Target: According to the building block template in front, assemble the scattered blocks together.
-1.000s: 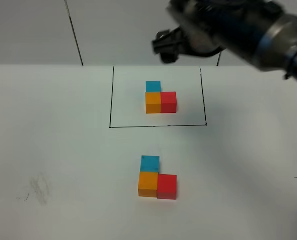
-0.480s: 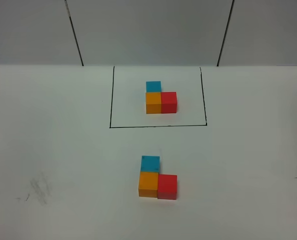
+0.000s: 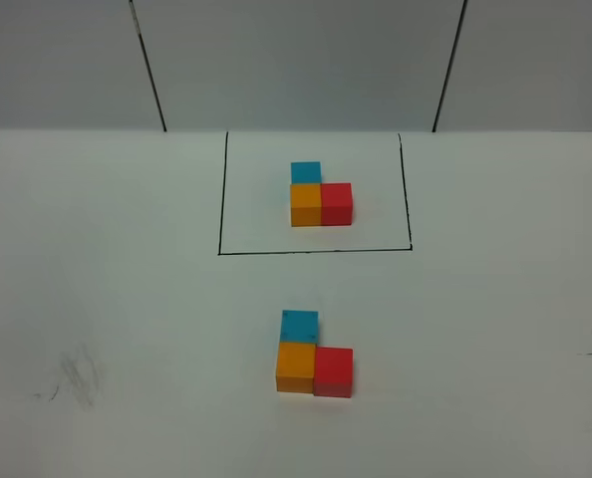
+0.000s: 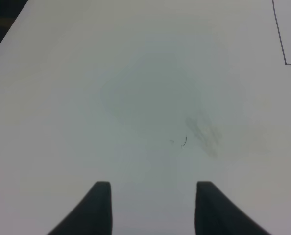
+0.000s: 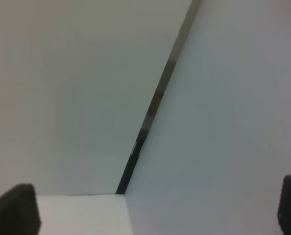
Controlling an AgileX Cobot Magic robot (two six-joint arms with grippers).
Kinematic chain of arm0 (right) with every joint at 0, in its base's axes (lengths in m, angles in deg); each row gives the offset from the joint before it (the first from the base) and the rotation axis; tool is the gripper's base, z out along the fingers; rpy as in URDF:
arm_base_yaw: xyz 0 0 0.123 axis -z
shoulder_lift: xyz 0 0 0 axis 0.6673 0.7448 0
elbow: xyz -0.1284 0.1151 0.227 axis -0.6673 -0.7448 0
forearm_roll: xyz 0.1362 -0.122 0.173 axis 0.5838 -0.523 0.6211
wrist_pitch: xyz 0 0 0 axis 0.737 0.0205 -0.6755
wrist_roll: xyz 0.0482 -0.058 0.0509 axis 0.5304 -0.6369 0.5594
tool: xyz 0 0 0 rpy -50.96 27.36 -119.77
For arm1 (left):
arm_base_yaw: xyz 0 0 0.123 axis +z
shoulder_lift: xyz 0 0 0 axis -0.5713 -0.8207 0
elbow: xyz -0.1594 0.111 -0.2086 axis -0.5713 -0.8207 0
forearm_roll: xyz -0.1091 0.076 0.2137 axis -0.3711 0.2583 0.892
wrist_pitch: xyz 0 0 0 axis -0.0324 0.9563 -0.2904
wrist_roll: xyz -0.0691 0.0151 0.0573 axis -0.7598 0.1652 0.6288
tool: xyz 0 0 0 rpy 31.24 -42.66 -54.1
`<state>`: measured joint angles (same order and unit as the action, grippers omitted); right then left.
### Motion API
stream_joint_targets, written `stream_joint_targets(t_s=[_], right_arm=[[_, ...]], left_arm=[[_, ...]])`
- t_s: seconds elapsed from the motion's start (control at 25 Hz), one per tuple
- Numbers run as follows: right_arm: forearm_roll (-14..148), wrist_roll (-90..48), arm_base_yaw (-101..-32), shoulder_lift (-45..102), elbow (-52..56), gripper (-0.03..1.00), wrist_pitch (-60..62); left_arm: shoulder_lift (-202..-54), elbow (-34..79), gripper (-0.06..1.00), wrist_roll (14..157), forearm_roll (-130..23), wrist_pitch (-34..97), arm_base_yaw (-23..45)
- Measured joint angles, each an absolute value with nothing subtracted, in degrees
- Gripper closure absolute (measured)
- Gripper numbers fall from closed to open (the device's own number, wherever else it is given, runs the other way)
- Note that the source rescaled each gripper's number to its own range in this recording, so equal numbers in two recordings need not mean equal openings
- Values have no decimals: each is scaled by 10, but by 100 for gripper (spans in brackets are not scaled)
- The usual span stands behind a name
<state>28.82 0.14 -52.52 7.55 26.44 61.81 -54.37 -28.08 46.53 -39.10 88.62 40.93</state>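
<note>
The building block template (image 3: 321, 195) lies at the far middle of the table inside a thin black rectangle: blue cube behind orange, red to the orange's right. Nearer to me, the scattered blocks sit joined in the same L: light blue (image 3: 299, 325), orange (image 3: 296, 366), red (image 3: 333, 371). Neither arm shows in the high view. In the left wrist view my left gripper (image 4: 153, 208) hangs over bare white table with nothing between its dark fingertips (image 4: 100, 205). My right gripper (image 5: 153, 210) stands wide open, facing the grey back wall and holding nothing.
The white table (image 3: 127, 299) carries a faint grey smudge (image 3: 80, 373) at front left, also seen as a smudge (image 4: 203, 131) in the left wrist view. A corner of the drawn rectangle (image 4: 282, 49) shows there. Black seams (image 3: 148, 65) run down the back wall.
One second ago the right arm reached across the upper right of the high view; it has since drawn out of that view. The blocks have not moved.
</note>
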Motion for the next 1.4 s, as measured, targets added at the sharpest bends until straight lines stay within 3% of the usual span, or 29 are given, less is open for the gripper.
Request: stream_joint_targets(t_s=[0.48,0.96,1.4], right_arm=[[415,46,-525,-271,-82,22,623],[506,66,-525,-445,-322,23,622],[509,70,-525,-454,-463,23,560]], left_arm=[[-544,-281,94,465,-391,886,409],[-544,-281,94,465,-391,886,409],[-544,-281,94,465,-391,886,409]])
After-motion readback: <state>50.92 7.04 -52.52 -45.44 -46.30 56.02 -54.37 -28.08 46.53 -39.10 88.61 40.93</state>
